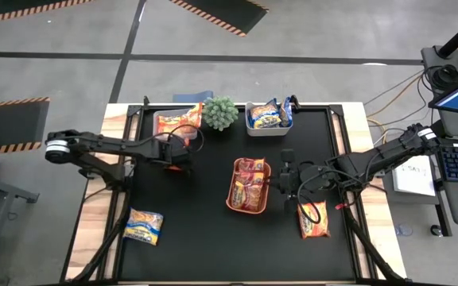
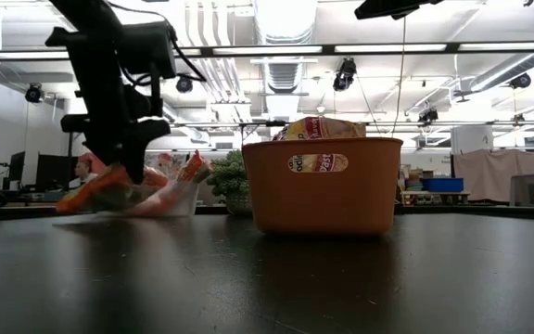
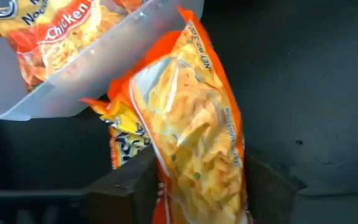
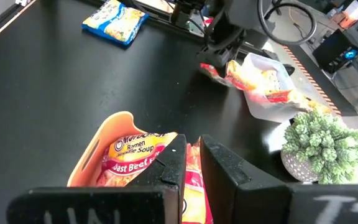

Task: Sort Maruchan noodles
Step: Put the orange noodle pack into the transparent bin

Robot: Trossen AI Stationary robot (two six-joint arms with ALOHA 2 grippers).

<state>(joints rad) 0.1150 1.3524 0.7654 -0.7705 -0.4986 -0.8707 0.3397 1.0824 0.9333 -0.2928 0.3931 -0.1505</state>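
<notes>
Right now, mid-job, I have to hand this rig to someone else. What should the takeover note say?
Left gripper: shut on an orange packet, at the clear bin at the far left, which already holds orange packets.
Right gripper: over the orange tray, fingers nearly together, empty.
Done: red packets in the tray; yellow-and-blue packets in the grey bin beside the plant.
Left: a yellow-and-blue packet loose at the near left, an orange packet loose at the near right.
</notes>
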